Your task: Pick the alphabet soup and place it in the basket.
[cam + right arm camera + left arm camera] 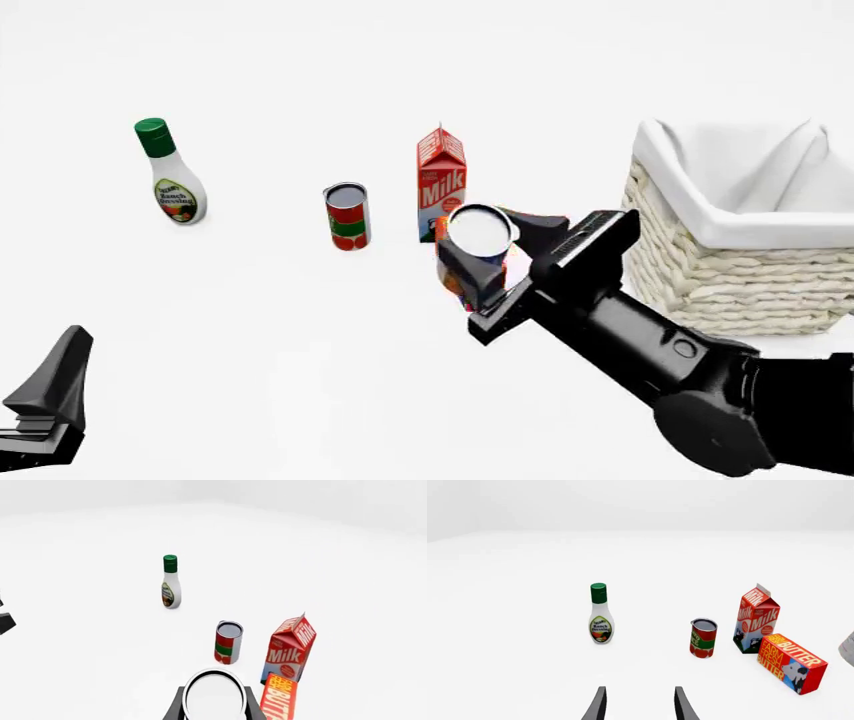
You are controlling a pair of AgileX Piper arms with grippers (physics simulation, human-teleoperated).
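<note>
Your right gripper (483,252) is clamped on the alphabet soup (478,233), can upright and lifted off the table, just left of the basket (727,265) and in front of the milk carton (442,180). Arm reaches in from lower right. Left gripper (639,705) sits low at near left, jaws apart, holding nothing.

The tabletop (267,350) is plain white; the ranch bottle (171,174) is white with a green cap and a green, orange and white label; the tomato can (347,216) is red with a green band and a grey top; the milk carton (442,180) is red and white with white letters; the butter box (791,663) is red and orange with a blue end; the alphabet soup (478,232) shows a white top; the basket (741,270) is cream and woven, with white cloth inside; the right hand (487,255) is black.
</note>
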